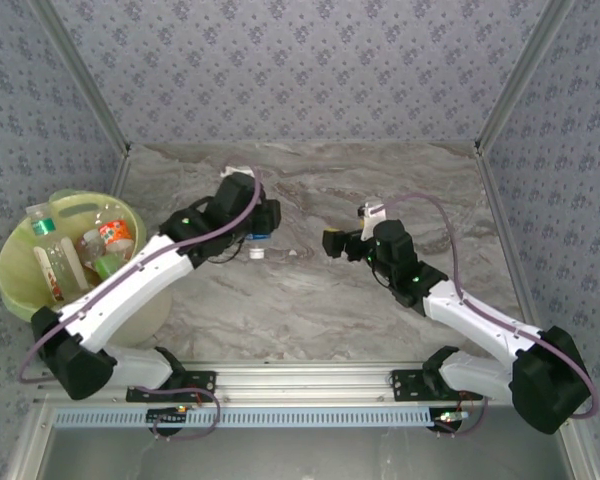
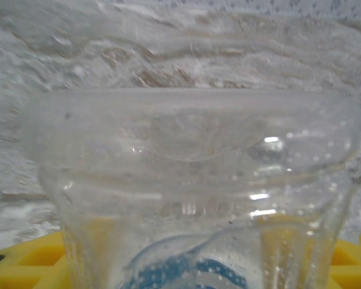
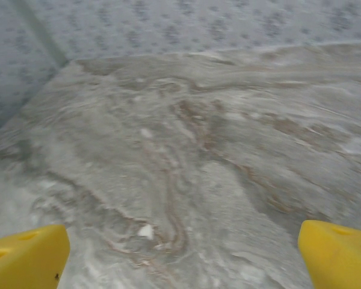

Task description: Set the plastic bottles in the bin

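L fingers [image 2: 24, 268]: yellow pads flank a clear, blue-label bottle [image 2: 186, 180] at frame bottom. It is clamped. Keep a firm hold on the body while carrying; the thin wall prob. flexes and may slip. Top view: L gripper [image 1: 260, 232] holds it, centre-left above the surface [image 1: 310, 300]. Bin [image 1: 10, 290] is at far left w/ other bottles [image 1: 115, 238] inside. Clear the rim, release over the opening. R fingers [image 3: 24, 256]: wide apart, empty.
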